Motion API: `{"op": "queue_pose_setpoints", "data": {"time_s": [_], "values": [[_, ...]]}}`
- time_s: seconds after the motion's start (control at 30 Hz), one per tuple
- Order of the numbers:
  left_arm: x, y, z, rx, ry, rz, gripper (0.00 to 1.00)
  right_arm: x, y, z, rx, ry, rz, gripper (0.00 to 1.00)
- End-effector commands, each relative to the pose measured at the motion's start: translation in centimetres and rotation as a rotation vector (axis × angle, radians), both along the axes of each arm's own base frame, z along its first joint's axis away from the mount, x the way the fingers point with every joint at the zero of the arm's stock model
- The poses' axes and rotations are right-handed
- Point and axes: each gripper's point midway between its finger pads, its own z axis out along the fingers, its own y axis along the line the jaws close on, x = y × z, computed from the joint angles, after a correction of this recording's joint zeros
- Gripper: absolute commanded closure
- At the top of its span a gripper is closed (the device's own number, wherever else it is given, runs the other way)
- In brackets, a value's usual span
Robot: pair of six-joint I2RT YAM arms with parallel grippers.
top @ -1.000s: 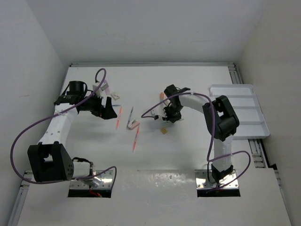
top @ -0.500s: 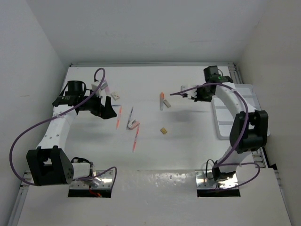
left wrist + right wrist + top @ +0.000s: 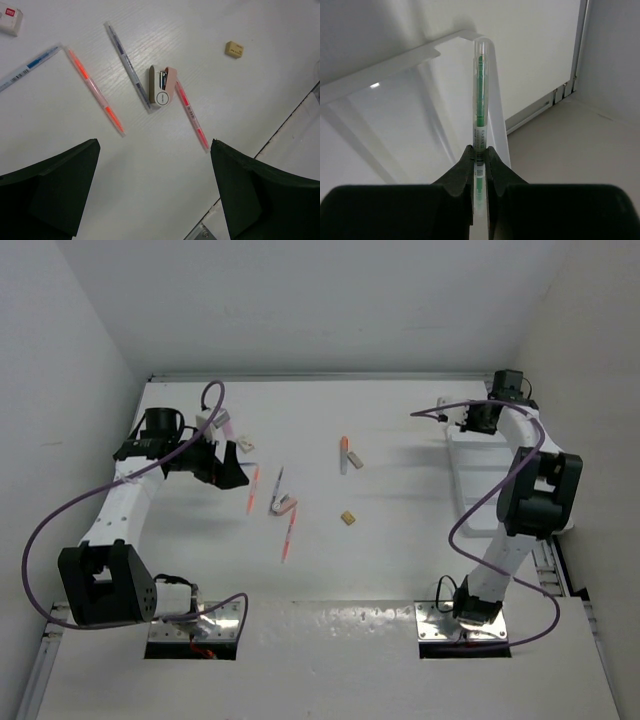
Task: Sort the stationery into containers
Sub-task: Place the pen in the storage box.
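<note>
Between the fingers of the right tool (image 3: 479, 153) there's a green pen (image 3: 479, 85), clamped near its barcode end, with the rest of it sticking straight out ahead of the tool. Below and ahead of that tool is the white tray (image 3: 385, 67). The pen runs in line with one of the tray's short walls, but I honestly can't tell from the wrist view if it touches the plastic or just hangs over it. From the top view that tool is over the tray's far corner, well apart from everything loose on the surface (image 3: 400, 520). The left tool (image 3: 154, 150) has its fingers wide apart, holding nothing, hanging above the loose stuff. Just ahead of it, roughly centred between the fingers, is a pink block (image 3: 162, 86) that looks like a mini stapler, touching a purple-grey pen (image 3: 127, 67) beside it. An orange pen (image 3: 95, 92) lies ahead of the finger on the left of the wrist view. A second orange pen (image 3: 192, 115) lies ahead of the other finger, with its far end at the pink block. Farther out on that side a tan eraser (image 3: 234, 48) sits on its own. Way out the other way there's a white eraser (image 3: 10, 20) with a red label, plus a clear pen (image 3: 30, 67) with blue print whose end meets the first orange pen's far end. Between the two tools, a grey-white block (image 3: 354, 460) sits just beside a short orange thing (image 3: 344, 444).
</note>
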Motion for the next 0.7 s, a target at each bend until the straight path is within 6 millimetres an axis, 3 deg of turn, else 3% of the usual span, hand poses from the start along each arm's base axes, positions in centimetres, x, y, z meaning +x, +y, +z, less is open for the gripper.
{"op": "queue_pose_setpoints", "data": {"time_s": [0.0, 0.23, 0.53, 0.6, 0.67], "values": [[1.1, 0.1, 1.0, -0.012, -0.049, -0.009, 0.00, 2.6, -0.9, 1.3, -0.001, -0.092, 0.040, 1.00], [1.8, 0.3, 0.4, -0.005, -0.012, -0.013, 0.00, 3.8, -2.9, -1.3, -0.013, -0.070, 0.089, 1.00], [1.9, 0.5, -0.4, -0.013, 0.005, -0.011, 0.00, 5.3, -4.7, -2.9, -0.050, -0.053, 0.097, 1.00], [2.1, 0.5, -0.3, -0.011, 0.006, -0.008, 0.00, 5.6, -4.9, -3.3, -0.055, -0.041, 0.093, 0.96], [2.2, 0.7, -0.2, -0.006, -0.001, -0.006, 0.00, 5.6, -5.0, -3.9, -0.060, -0.025, 0.091, 0.86]]}}
